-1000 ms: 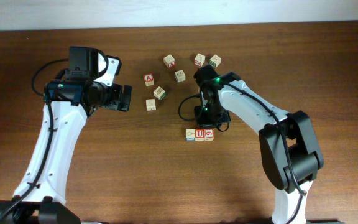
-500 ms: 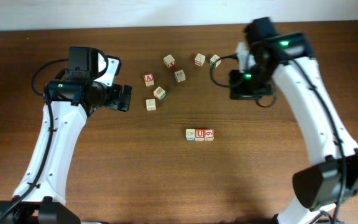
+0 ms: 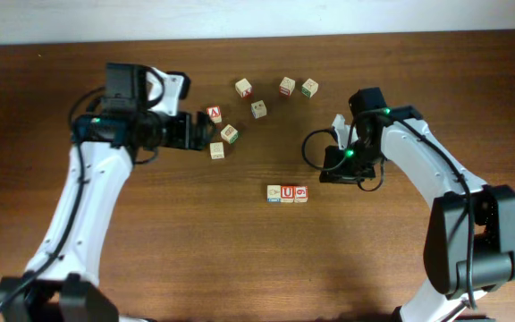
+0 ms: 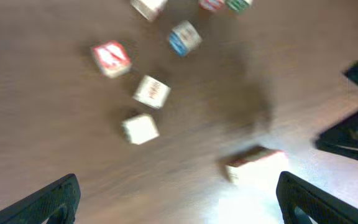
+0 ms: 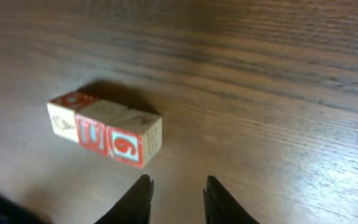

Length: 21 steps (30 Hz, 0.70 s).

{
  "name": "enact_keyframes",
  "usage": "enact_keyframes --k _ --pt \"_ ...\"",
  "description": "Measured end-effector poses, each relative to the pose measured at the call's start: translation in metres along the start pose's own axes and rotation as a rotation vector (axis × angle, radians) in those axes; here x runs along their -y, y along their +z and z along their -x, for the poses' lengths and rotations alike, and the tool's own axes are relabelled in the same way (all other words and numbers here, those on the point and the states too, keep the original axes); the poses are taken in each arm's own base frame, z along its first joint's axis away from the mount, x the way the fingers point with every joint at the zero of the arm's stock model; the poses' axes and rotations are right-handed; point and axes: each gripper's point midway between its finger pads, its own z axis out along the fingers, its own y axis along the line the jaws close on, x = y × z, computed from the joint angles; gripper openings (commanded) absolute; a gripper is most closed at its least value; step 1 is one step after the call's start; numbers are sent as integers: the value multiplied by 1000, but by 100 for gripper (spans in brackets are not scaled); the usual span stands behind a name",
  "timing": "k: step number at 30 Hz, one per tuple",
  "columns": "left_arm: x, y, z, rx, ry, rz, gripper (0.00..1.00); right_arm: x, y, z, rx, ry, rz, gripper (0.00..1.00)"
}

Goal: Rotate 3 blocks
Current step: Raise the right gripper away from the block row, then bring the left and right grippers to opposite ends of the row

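Three pale wooden blocks [image 3: 287, 193] lie side by side in a row at mid-table. The blue-trimmed one [image 3: 274, 192] is at the left, the red "U" [image 3: 287, 193] is in the middle, and the "6"-like mark [image 3: 300, 193] is at the right. The right wrist view shows the same row [image 5: 104, 127] up and left of my right gripper [image 5: 178, 183]. That gripper's jaws are slightly parted with only bare wood between them. From overhead, my right gripper [image 3: 338, 165] is just right of and behind the row. My left gripper [image 3: 197, 132] stands wide open high above the table, just left of the loose cubes, holding nothing.
Loose cubes are scattered behind the row: the red "A" cube [image 3: 214, 114], a green-marked cube [image 3: 230, 133], a plain one [image 3: 217, 150], and several more [image 3: 285, 86] farther back. The left wrist view is blurred and shows these cubes [image 4: 151, 92] ahead of the jaws.
My right gripper was shut at the row, lifted away to the back right, then came down right of the row with its jaws parting. My left arm swung right toward the loose cubes.
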Motion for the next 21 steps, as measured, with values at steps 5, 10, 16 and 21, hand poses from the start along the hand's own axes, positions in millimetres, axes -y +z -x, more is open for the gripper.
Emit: enact_keyframes --k 5,10,16,21 --pt "32 73 -45 -227 -189 -44 2 3 10 2 24 57 10 13" --pt "36 109 -93 -416 -290 5 4 8 20 -5 11 91 9 11" --pt "59 113 -114 -488 -242 3 3 -13 36 -13 -9 79 10 9" --pt "57 113 -120 -511 -251 11 3 -22 49 -20 -42 86 4 9"
